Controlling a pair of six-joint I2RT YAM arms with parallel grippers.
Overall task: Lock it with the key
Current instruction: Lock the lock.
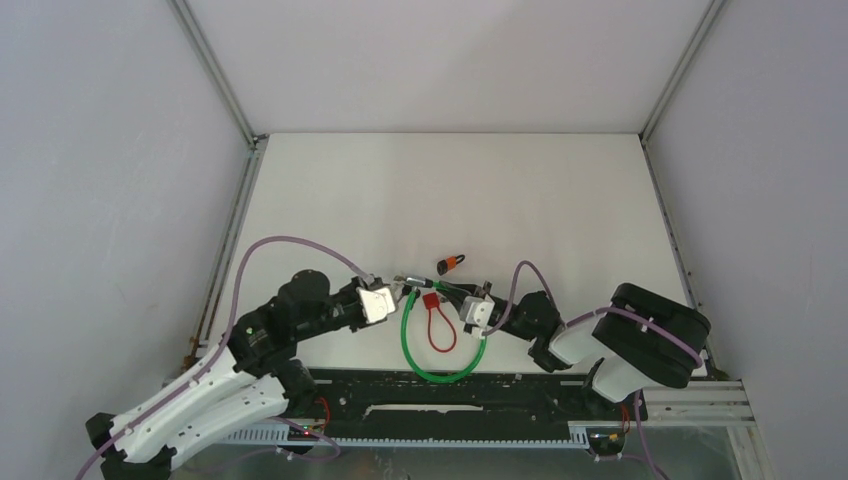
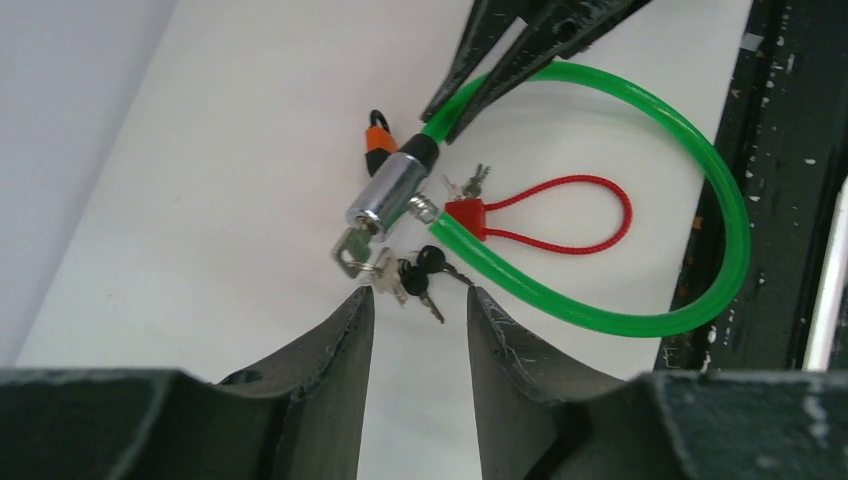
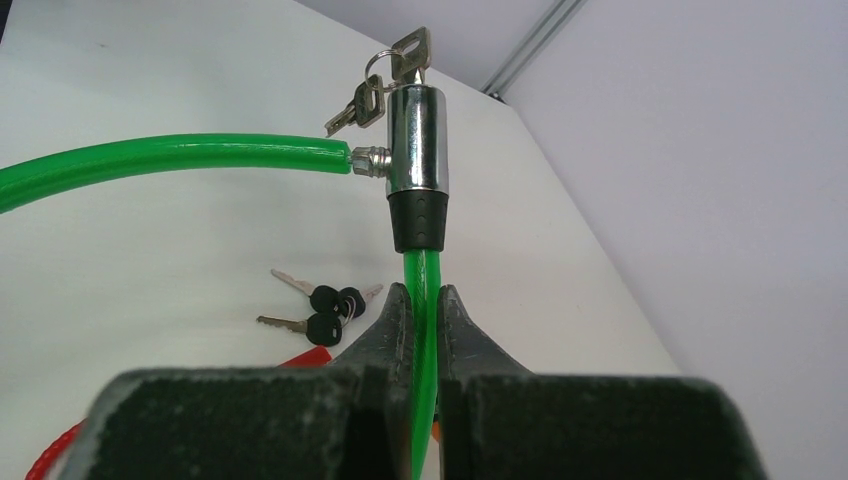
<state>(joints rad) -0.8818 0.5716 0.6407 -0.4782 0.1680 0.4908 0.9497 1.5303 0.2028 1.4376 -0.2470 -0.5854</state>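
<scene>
White surface (image 1: 450, 180), grey walls (image 1: 100, 150). Right end effector (image 3: 424, 300) clenched on green cable (image 3: 424, 265) just below chrome lock barrel (image 3: 417, 140), key (image 3: 410, 50) inserted. Left end effector (image 2: 420, 310) released, fingers apart, facing the key.

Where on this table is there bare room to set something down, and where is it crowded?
Bare: the whole far half of the table, from the small orange-and-black piece back to its far edge. Crowded: near centre, where the green cable lock, red loop and loose keys lie between the left gripper and right gripper.
</scene>
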